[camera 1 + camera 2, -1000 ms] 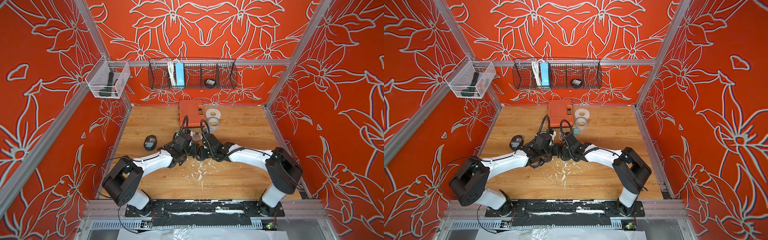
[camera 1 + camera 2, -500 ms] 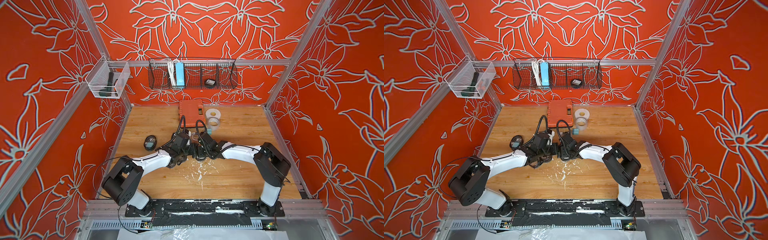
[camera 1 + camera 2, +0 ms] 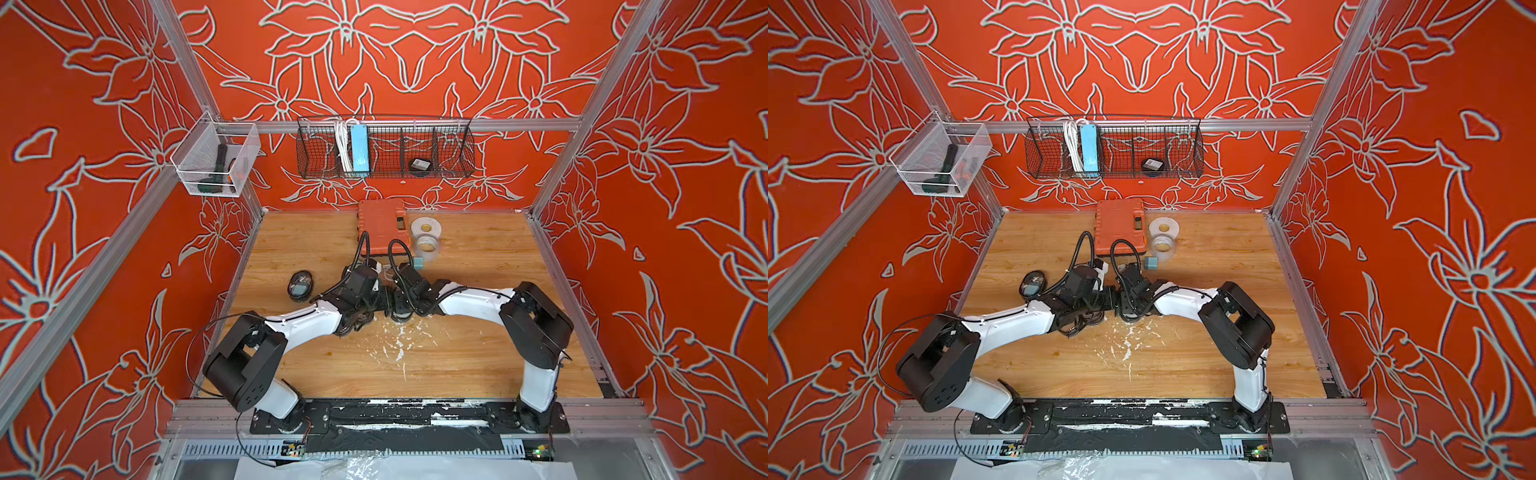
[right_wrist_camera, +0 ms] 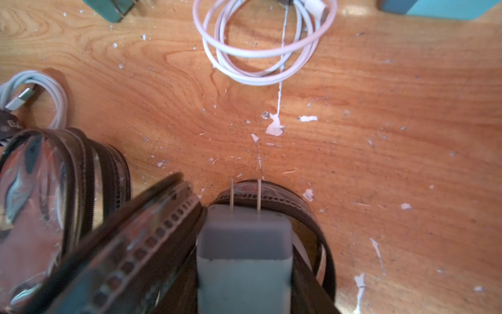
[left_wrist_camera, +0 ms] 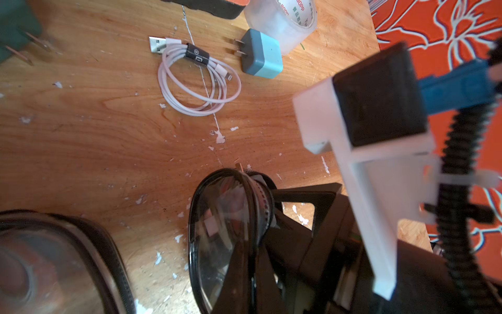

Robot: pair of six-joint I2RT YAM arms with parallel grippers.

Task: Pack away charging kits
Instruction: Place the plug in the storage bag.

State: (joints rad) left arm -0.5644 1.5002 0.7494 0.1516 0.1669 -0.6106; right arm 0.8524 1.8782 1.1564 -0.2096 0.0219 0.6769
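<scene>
Just in front of the orange case [image 3: 380, 224] — left gripper [image 5: 248, 252] clamped on the pouch [image 5: 220, 217], holding its flap open; right gripper [image 4: 244, 274] pinching a plug [image 4: 244, 236], prongs over the rim. Loading step. Next: ease plug inside, then release.

glossy clear pouch [image 5: 217, 231], matt plug [image 4: 244, 258], scuffed wood table [image 4: 380, 163].

Bright, even light; nearby pouch [image 5: 217, 231] blurred, perhaps reflecting glare.
</scene>
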